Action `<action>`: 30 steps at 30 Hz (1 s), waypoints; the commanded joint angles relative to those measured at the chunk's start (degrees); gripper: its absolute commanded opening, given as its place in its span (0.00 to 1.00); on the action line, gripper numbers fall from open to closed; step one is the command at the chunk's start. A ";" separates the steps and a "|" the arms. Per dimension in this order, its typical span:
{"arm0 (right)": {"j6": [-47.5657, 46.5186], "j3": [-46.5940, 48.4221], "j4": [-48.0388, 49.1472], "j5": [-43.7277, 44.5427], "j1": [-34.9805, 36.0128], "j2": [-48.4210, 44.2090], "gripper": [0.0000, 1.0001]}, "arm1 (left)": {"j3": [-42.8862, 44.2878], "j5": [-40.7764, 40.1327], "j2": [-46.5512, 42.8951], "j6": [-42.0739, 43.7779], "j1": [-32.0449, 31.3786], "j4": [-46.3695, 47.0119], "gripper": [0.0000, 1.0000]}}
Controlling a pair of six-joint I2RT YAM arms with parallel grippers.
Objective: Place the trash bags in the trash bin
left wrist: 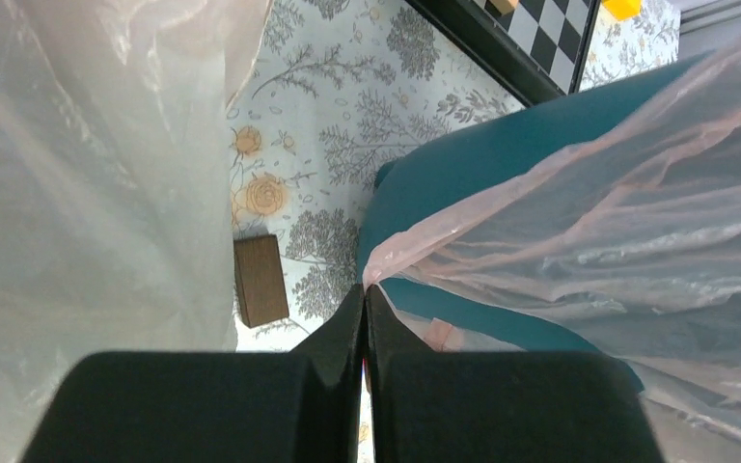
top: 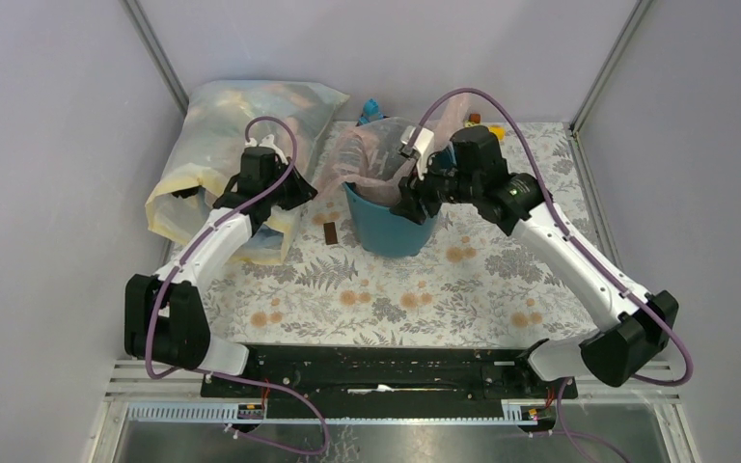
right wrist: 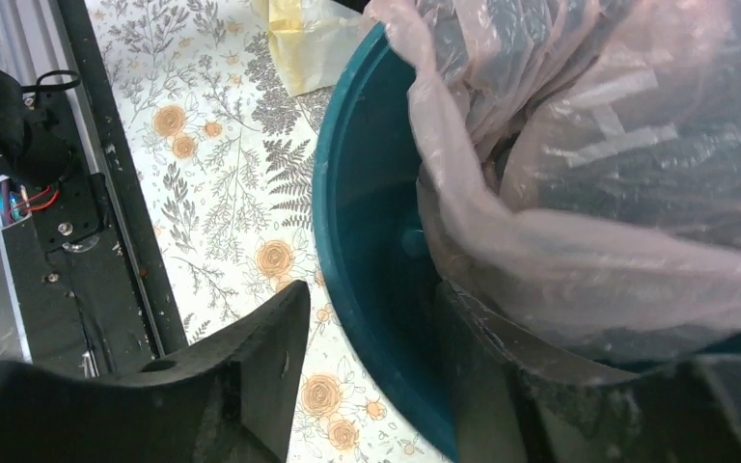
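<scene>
Billowing up out of the round teal-blue plastic bin (top: 391, 230), the thin, crinkly, translucent pale-pink plastic trash bag (top: 378, 149) is sitting only partly inside. Its lower folds are lying within the bin's mouth, most of the film is rising above the rim, and one edge is trailing out over the left side. The left end effector (left wrist: 365, 297) is pinching that trailing edge just outside the bin wall, its fingers pressed together with the pink film running right into their tips. The right end effector (right wrist: 370, 301) is standing open and straddling the bin's rim. One finger is hanging outside the teal wall and the other is reaching inside beside the bag. It is gripping nothing, as far as the wrist view is showing.

Judging from this, the task is looking roughly midway. The bag is sitting in the mouth of the bin but is not lying down inside, and the loose top and draped edge are waiting to be lowered or pushed in. The large cloudy yellowish-white plastic sack (top: 236, 145) is lying at the back left of the floral-patterned desk (top: 482, 289); whether more pink bags are waiting in it I cannot tell. A small brown block (left wrist: 259, 280) is lying on the desk between sack and bin.
</scene>
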 commanded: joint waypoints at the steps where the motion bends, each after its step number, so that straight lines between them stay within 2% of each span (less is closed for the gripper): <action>1: 4.25 0.04 4.63 3.72 0.46 -4.71 0.60 | -0.97 1.60 -3.56 -0.32 -0.02 3.15 0.00; 7: 11.29 7.08 4.40 12.08 0.46 -1.27 0.63 | -0.93 1.84 -5.14 -0.42 -0.06 2.94 0.00; 13: 32.32 16.69 -3.90 33.61 0.54 5.80 0.62 | -1.31 3.17 -5.88 -0.51 -0.35 2.71 0.00; 16: 40.56 18.02 -6.52 39.88 1.90 6.68 0.64 | -1.74 3.32 -6.15 -0.40 -0.58 2.51 0.00; 21: 46.83 18.06 -7.34 53.92 6.61 8.02 0.65 | -2.04 3.37 -6.80 -0.39 -0.80 2.58 0.00; 25: 52.74 20.73 -11.22 63.28 8.25 11.67 0.59 | -2.26 3.42 -7.07 -0.42 -0.96 2.57 0.00; 30: 54.91 22.59 -12.68 67.09 9.21 15.25 0.54 | -2.49 3.33 -7.30 -0.37 -1.11 2.37 0.00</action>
